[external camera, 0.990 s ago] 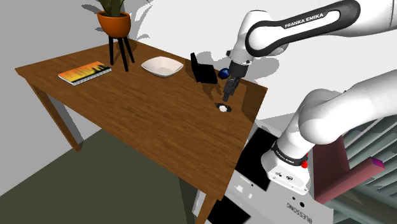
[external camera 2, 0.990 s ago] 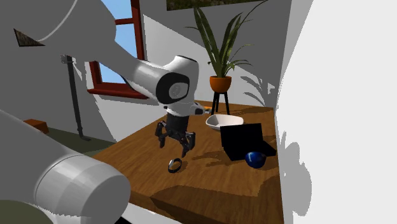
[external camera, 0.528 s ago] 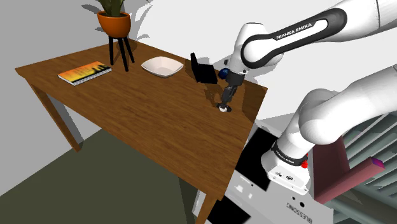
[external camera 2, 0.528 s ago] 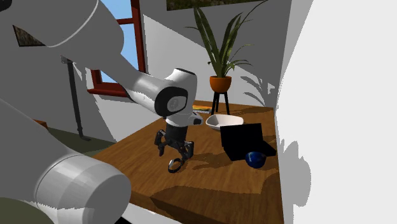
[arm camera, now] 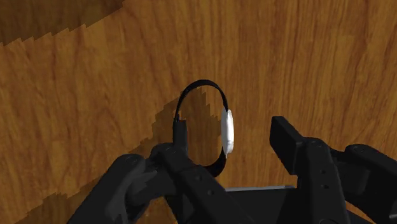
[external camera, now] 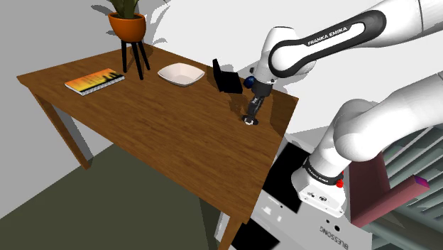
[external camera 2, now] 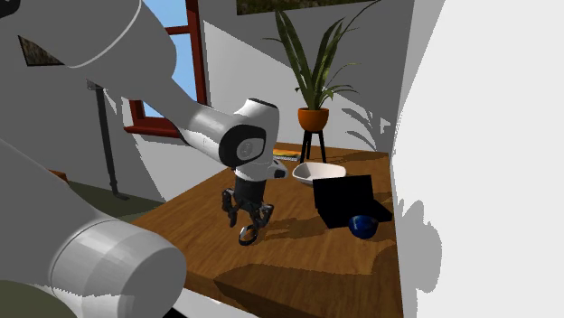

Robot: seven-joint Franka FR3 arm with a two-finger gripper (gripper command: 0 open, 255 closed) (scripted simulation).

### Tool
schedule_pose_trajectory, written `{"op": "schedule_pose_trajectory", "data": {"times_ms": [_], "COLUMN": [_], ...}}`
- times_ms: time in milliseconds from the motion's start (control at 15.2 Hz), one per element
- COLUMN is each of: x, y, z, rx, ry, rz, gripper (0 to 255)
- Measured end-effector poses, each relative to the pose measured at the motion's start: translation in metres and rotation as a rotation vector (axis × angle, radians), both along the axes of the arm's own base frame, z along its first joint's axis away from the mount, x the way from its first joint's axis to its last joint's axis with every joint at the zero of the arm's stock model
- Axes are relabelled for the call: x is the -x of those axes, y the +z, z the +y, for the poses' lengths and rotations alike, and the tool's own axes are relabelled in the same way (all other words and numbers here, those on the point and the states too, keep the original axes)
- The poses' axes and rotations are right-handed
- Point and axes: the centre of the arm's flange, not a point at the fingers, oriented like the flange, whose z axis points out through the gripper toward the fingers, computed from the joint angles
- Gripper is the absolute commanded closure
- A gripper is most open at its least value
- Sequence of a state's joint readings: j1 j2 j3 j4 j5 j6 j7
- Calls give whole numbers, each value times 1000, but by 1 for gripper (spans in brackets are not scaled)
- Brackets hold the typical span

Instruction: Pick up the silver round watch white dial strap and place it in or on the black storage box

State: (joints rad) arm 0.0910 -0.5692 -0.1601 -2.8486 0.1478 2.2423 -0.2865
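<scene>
The watch (arm camera: 226,130) has the near end of its strap loop hidden behind one finger (arm camera: 189,175) of the pincer (arm camera: 228,141). In the shoulder view it is too small for its dial to be made out.

One table (external camera: 163,121) carries six loose things, one of each kind. There is one watch (arm camera: 226,130), near the edge that faces the robot's stand. Along the wall-side edge there are one black box (external camera: 227,79), one blue ball (external camera: 249,82) just beside it (touching or not, I cannot tell) and one white bowl (external camera: 181,73). One potted plant (external camera: 128,25) stands on one stool at the far corner, and one book (external camera: 94,81) lies by the adjoining edge. Over the table there is one arm (external camera: 319,35) with one gripper (external camera: 252,115), which has two fingers (arm camera: 289,137). One window (external camera 2: 172,54) shows in the wall.
</scene>
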Motion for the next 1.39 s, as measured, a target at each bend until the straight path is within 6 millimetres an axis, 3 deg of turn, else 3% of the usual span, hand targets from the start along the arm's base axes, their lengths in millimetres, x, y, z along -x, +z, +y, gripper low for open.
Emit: {"op": "schedule_pose_trajectory", "data": {"times_ms": [660,1386], "x": [0,0], "y": [2,59], "z": [0,1], "rx": [0,0], "ry": [0,0], "rz": [0,-1], "gripper": [255,255]}}
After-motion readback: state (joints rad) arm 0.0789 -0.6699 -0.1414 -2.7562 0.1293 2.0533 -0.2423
